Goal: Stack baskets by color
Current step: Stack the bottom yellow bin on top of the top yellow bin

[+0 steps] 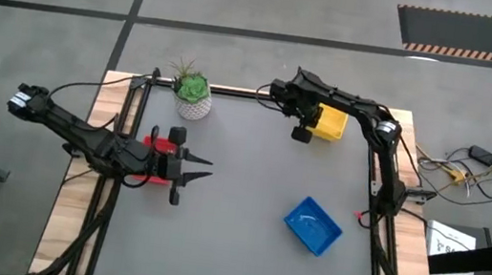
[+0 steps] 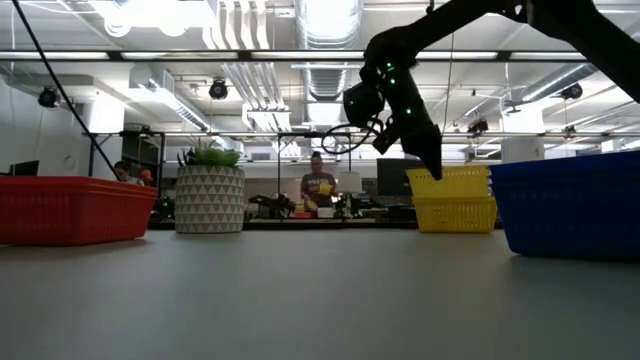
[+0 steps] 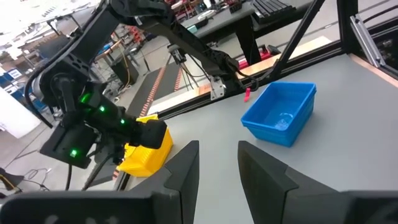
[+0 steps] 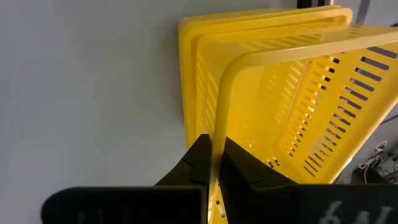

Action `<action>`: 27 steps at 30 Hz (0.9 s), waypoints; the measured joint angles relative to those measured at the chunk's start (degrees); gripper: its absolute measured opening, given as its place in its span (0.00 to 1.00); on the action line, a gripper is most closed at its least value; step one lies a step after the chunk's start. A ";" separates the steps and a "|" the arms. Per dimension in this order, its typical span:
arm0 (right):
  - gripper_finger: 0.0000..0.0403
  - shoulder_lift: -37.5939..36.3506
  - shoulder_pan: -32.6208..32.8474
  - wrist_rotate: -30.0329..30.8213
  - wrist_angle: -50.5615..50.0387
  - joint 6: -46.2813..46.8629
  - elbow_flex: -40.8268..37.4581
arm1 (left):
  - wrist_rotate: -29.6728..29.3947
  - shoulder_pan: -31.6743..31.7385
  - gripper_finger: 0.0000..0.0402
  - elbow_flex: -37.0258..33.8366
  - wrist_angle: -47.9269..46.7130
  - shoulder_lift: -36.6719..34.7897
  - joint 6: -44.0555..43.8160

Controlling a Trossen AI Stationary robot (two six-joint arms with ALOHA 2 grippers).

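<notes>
Yellow baskets [image 1: 331,122] stand nested at the far right of the table. My right gripper [image 4: 212,169] is shut on the uppermost yellow basket [image 4: 292,93], which lies askew over two nested ones [image 4: 193,37]. The low view shows this stack [image 2: 455,200] under my right gripper [image 2: 432,168]. A blue basket [image 1: 313,226] rests on its bottom at the near right. Red baskets [image 1: 162,146] sit at the left, partly hidden under my left arm. Beyond them my left gripper [image 1: 199,170] is held open above the table, nothing between its fingers [image 3: 186,171]. My right gripper pinches the upper yellow basket's rim [image 4: 219,124] on one side, the rim running between the two fingers [image 4: 194,163]. The fingers come from above, slanting down. The basket is tilted over the nested yellow ones below it; whether it rests on them I cannot tell.
A green plant in a white patterned pot [image 1: 193,94] stands at the far edge, left of the yellow stack. Black frame posts [image 1: 376,190] rise along the table's right and left sides. The grey mat [image 1: 245,215] between the red and blue baskets is bare.
</notes>
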 joint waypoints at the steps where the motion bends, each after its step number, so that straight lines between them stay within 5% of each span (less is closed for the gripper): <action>1: 0.02 0.24 -0.06 0.02 -0.03 0.01 -0.01 | -0.01 0.00 0.24 0.00 -0.03 0.00 0.06; 15: 0.04 0.44 -0.44 -4.01 1.95 1.83 -0.09 | -0.01 0.02 0.24 0.00 -0.03 0.00 0.09; 27: 0.20 -2.06 -0.20 -5.84 0.16 5.31 0.20 | -0.01 0.02 0.24 -0.02 -0.05 -0.04 0.11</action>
